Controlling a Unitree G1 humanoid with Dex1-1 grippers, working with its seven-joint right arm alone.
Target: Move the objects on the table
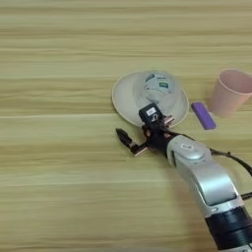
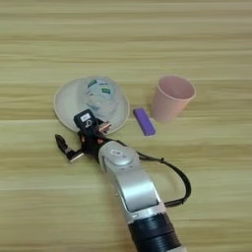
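Your right gripper [image 2: 74,135] sits low over the table [image 1: 59,59] at the near edge of the cream plate [image 1: 123,96]. Its two black fingers [image 1: 124,138] are spread wide and hold nothing. A clear, upturned container [image 2: 101,96] rests on the plate; what lies under it cannot be made out. The purple bar [image 1: 203,115] lies flat on the wood between the plate and the pink cup [image 2: 170,98], apart from the gripper. No green bar shows in either view; it may be under the container or the arm.
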